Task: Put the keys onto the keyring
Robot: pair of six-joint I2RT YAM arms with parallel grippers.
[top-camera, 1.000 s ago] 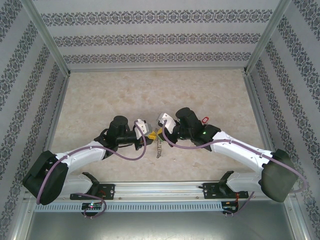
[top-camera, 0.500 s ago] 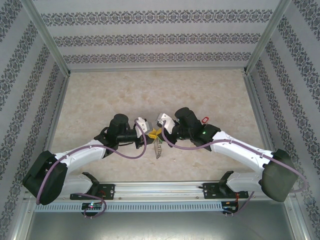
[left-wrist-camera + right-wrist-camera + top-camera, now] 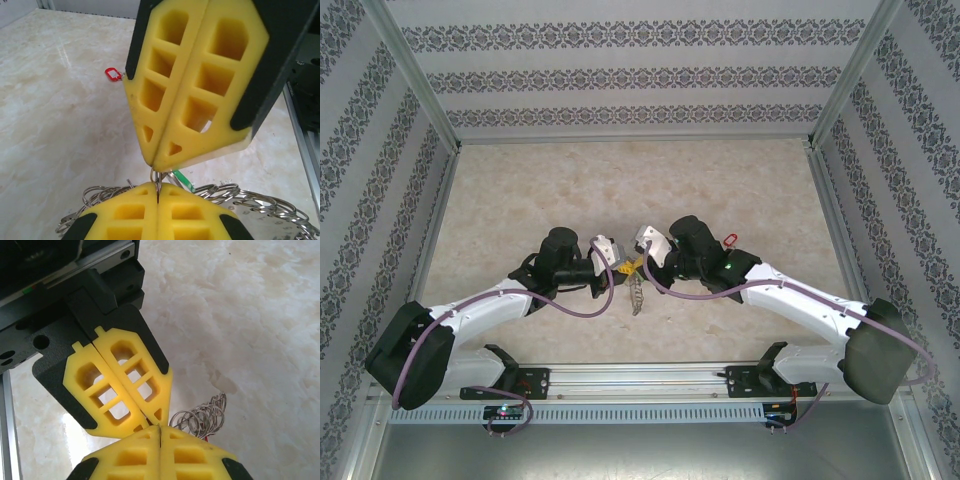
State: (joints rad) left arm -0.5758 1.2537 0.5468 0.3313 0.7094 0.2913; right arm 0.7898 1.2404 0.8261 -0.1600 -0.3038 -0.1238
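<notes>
Grippers are meeting tip to tip above the middle of the tabletop. Left gripper fingers are pressing fully together, clamping thin wire of the keyring; its silvery coils are fanning out on both sides just below the tips. Right gripper fingers are also pressing together, pinching a small wire loop right at the left tips. Can't tell whether that loop belongs to the hoop or to a key. Green key is showing just beside the loop. Red key is lying on the tabletop, well apart, near the right arm.
</notes>
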